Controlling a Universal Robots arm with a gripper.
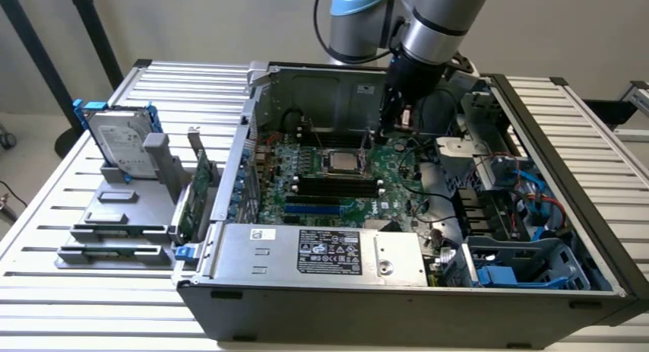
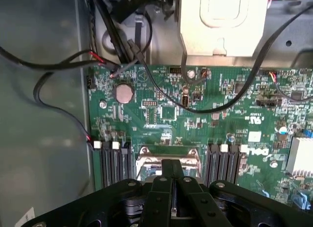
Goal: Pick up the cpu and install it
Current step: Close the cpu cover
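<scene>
A big open computer case (image 1: 406, 302) sits on the slatted bench (image 1: 81, 291). A green board (image 1: 396, 177) lies flat inside it. The gripper (image 1: 381, 135) hangs over the board, its fingers (image 2: 164, 180) pressed together and holding nothing. The cpu (image 1: 343, 163) lies flat in its socket mid-board, shiny side up. It is nearer and toward the exterior view's left of the gripper. It is square, with no longer side.

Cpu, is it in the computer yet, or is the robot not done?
Nearly. The cpu already sits in its socket on the green motherboard. The end effector is shut, holding nothing I can see, close over the socket. Left: the thin socket levers seem to stand upright, so it looks unclamped.
</scene>
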